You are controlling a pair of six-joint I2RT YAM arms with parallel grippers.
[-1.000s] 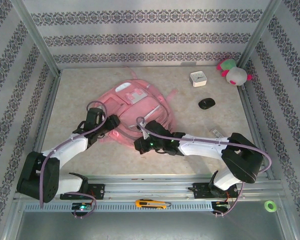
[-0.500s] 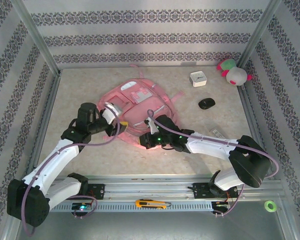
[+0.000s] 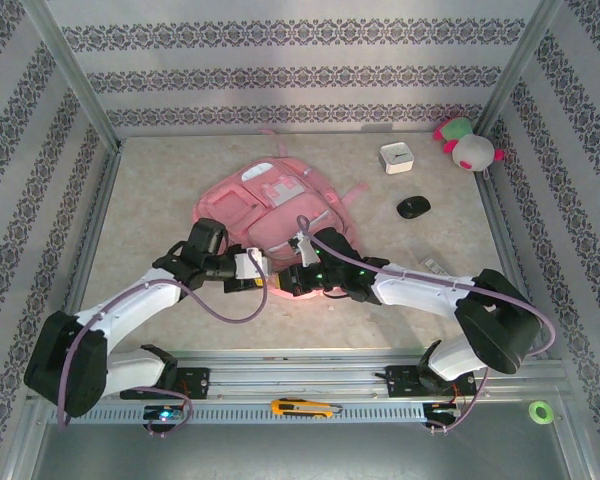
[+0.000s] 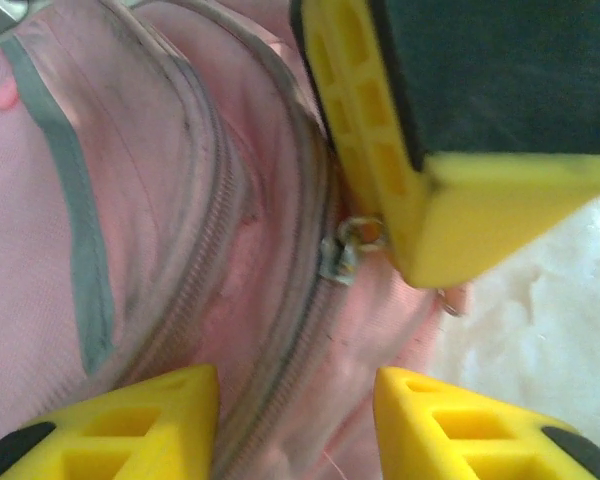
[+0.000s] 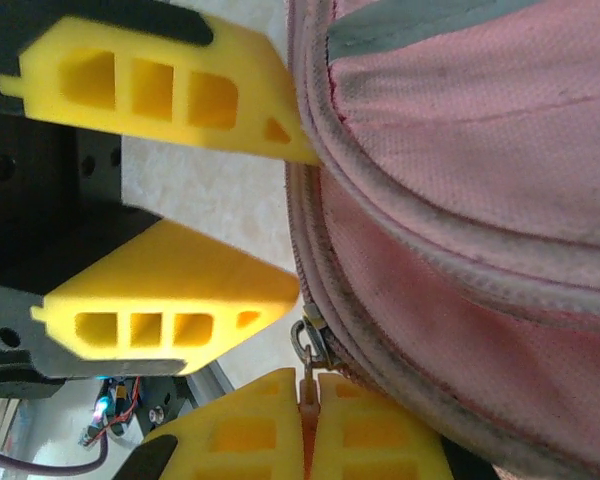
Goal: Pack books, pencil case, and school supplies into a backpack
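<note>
My left end effector, jaws apart, straddles the near edge of the backpack lying on the counter; my right end effector is clamped on the zip pull (unzipping, I judge). Next: brace fabric, draw pull.

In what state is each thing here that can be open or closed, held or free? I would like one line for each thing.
backpack: lying flat, zip closed along the stretch that shows.
zip pull: pinched in the right pincer.
left pincer: open, at the backpack's edge, holding nothing.
right pincer: shut on the zip pull.
</note>
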